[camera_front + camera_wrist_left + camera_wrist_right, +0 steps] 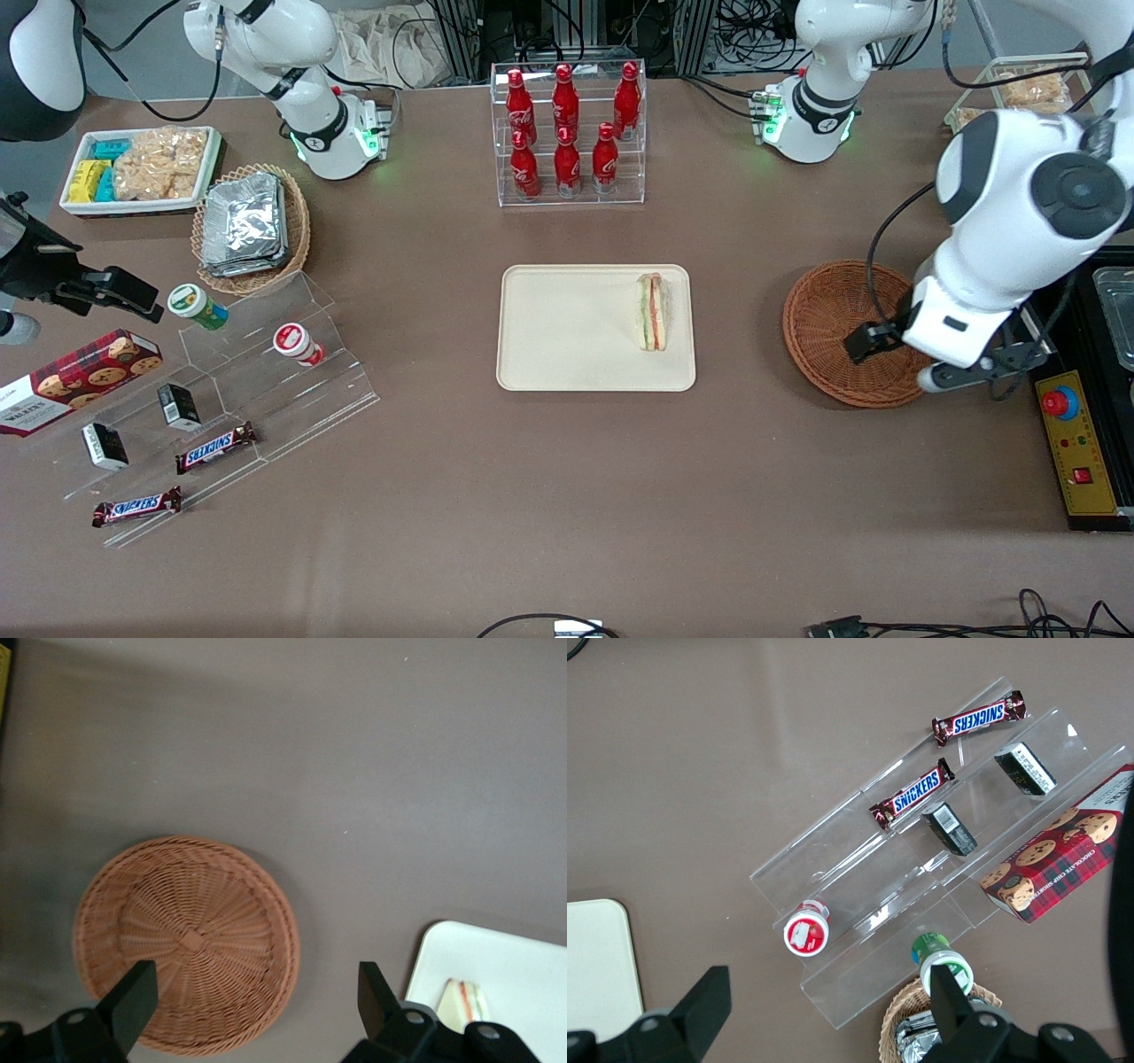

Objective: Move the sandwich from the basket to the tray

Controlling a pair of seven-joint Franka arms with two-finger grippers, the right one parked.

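The sandwich (653,312), a pale wedge with red, orange and green layers, lies on the cream tray (567,328) near the rim that faces the basket. The round brown wicker basket (828,328) sits beside the tray toward the working arm's end of the table and holds nothing. My left gripper (881,341) hangs above the basket, open and empty. The left wrist view looks down between the spread black fingers of the gripper (257,992) onto the basket (186,939), a corner of the tray (505,966) and the sandwich (463,1003).
A clear rack of red bottles (567,133) stands farther from the camera than the tray. Toward the parked arm's end are an oval basket of foil packets (251,226), a white snack bin (137,168), a clear stepped stand (221,390) and a cookie box (75,377). A yellow control box (1076,443) lies past the basket.
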